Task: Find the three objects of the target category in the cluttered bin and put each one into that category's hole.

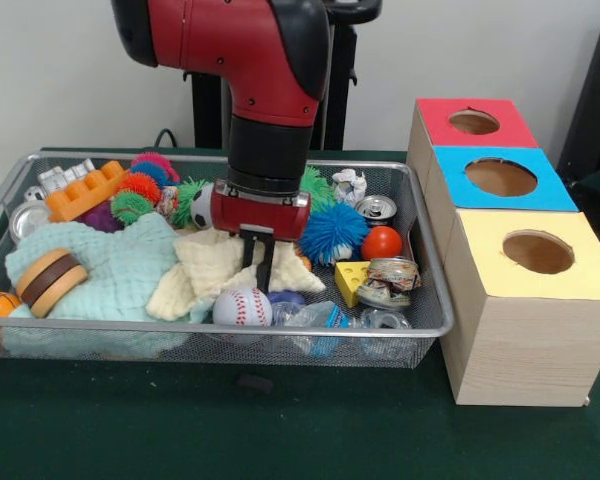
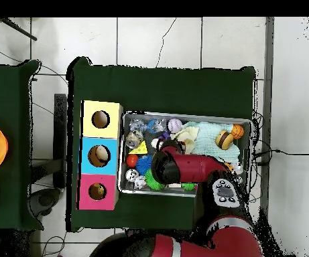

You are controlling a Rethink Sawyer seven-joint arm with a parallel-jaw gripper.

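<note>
Over the bin [image 1: 420, 290], my gripper [image 1: 259, 262] pinches the cream cloth [image 1: 215, 262], fingers nearly closed; next, locate a target.

No writing, brand, number or sign can be read anywhere; the crushed can [image 1: 389, 281] beside the yellow cheese wedge carries a printed label, and the tin [image 1: 376, 208] beyond it too, but neither is legible

Baseball [image 1: 242, 306] in bin [image 1: 435, 310] (boxes [image 1: 525, 330] beside it).
</note>
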